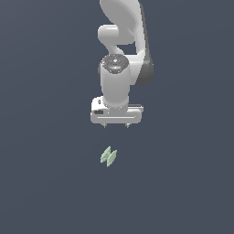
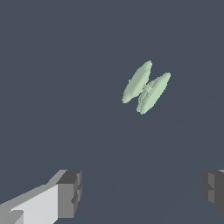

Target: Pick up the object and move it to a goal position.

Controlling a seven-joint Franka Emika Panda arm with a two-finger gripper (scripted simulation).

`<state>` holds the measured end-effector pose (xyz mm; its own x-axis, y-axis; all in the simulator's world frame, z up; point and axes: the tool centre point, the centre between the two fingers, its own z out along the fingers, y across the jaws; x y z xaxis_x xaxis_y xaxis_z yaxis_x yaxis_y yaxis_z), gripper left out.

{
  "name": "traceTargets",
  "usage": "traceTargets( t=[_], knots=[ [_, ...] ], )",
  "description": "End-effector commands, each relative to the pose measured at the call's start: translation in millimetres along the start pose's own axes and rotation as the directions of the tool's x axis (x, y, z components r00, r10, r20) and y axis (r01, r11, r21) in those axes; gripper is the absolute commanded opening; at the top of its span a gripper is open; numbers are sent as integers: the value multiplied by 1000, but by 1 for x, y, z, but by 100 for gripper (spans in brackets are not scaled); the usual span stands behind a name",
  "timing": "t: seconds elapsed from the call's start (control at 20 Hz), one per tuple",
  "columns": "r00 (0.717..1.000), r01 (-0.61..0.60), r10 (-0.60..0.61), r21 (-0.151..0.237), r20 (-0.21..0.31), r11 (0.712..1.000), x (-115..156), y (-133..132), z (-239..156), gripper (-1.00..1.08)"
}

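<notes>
My white two-finger gripper (image 1: 116,125) hangs above the tiny pale green two-lobed faceted object (image 1: 109,156), jaws spread wide, holding nothing; approach step, I judge. Next: centre over it, descend, close.

arm (image 1: 122,55): upright, wrist pointing down | gripper (image 1: 116,125): jaws spread wide, empty

Object (image 1: 109,156): pale green throughout, faceted lobes shaded slightly lighter and darker, no markings.
Gripper (image 1: 116,125): white body; fingers (image 2: 70,192) mid to dark grey at the pads.
Arm (image 1: 121,50): white shells, dark grey joint seams, a dark cap with small red marks.
Ground (image 1: 45,183): uniform dark slate blue.
</notes>
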<state>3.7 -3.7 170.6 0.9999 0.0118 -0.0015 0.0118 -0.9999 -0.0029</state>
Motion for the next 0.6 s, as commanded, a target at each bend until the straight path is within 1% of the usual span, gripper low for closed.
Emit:
traceTargets(
  t=[0.0,0.55],
  knots=[
    [1000,0,0,0,0,1000,0,0,0,100],
    [1000,1,-1,-10,16,1000,-8,-4,-3,100]
  ],
)
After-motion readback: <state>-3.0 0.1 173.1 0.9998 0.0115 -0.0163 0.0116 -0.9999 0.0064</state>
